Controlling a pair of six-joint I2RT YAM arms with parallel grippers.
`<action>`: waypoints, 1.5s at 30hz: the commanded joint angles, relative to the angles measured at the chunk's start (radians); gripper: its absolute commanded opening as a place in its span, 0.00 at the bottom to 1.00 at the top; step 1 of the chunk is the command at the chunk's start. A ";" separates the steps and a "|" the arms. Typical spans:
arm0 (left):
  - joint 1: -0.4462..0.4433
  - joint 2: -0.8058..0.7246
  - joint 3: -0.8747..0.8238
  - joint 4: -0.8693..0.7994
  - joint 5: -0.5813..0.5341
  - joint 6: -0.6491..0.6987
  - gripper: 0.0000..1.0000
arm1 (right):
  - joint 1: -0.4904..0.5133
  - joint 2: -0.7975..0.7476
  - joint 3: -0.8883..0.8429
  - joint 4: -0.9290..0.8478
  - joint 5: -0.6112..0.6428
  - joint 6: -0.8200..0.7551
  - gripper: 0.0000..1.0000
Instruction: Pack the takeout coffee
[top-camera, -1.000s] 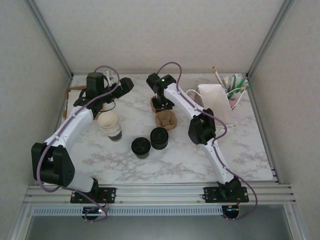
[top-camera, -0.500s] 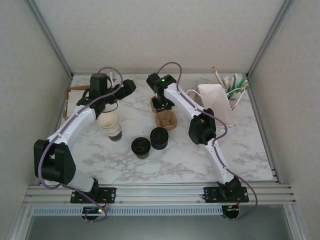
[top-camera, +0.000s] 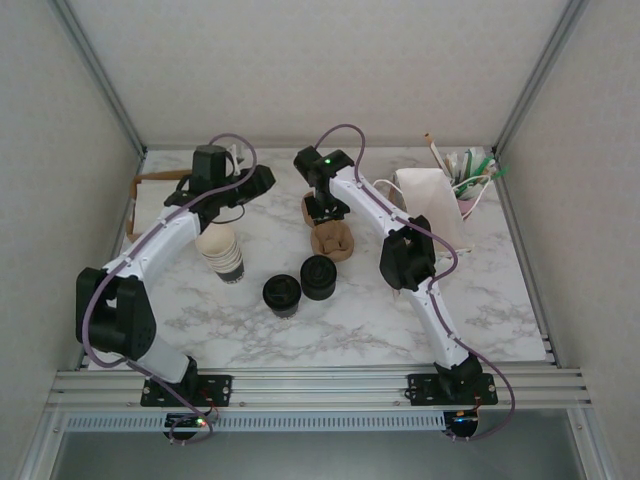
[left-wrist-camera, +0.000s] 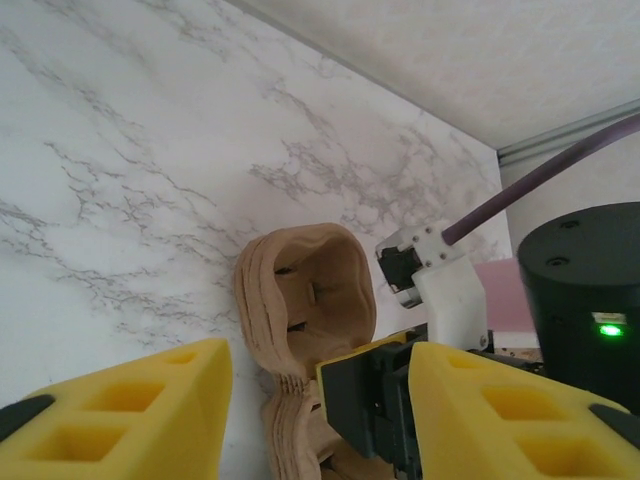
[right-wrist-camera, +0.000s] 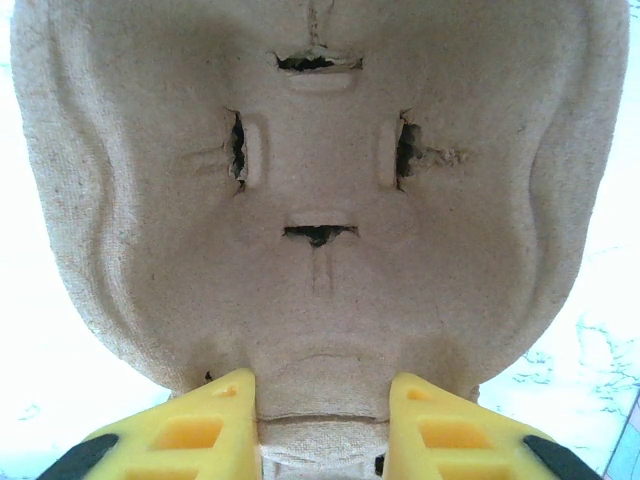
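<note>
Nearest, on the marble table (top-camera: 480, 310), the takeout coffee (top-camera: 282, 295) appears to be the nearer of two black-topped rounds, though this is hard to tell. It stands free, apart from the stacked pulp carriers (right-wrist-camera: 320, 200). Beyond it, the right gripper (right-wrist-camera: 320, 385) pinches the stack's narrow edge, so nested carriers may lift together or tear. Farthest, the left gripper (left-wrist-camera: 318, 370) hangs spread and empty, close enough that the arms could collide.

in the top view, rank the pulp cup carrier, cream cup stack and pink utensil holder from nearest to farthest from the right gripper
From the right gripper:
1. pulp cup carrier, directly beneath it, centre back.
2. cream cup stack, off to the left.
3. pink utensil holder, back right corner.
</note>
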 joint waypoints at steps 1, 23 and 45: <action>-0.015 0.026 0.033 -0.006 0.000 0.002 0.46 | 0.002 -0.066 -0.023 0.007 -0.006 0.003 0.28; -0.032 0.220 0.058 0.074 0.149 -0.055 0.11 | -0.007 -0.104 -0.107 0.055 -0.026 0.005 0.28; -0.055 0.412 0.101 0.195 0.333 -0.118 0.12 | -0.008 -0.095 -0.110 0.056 -0.040 0.002 0.28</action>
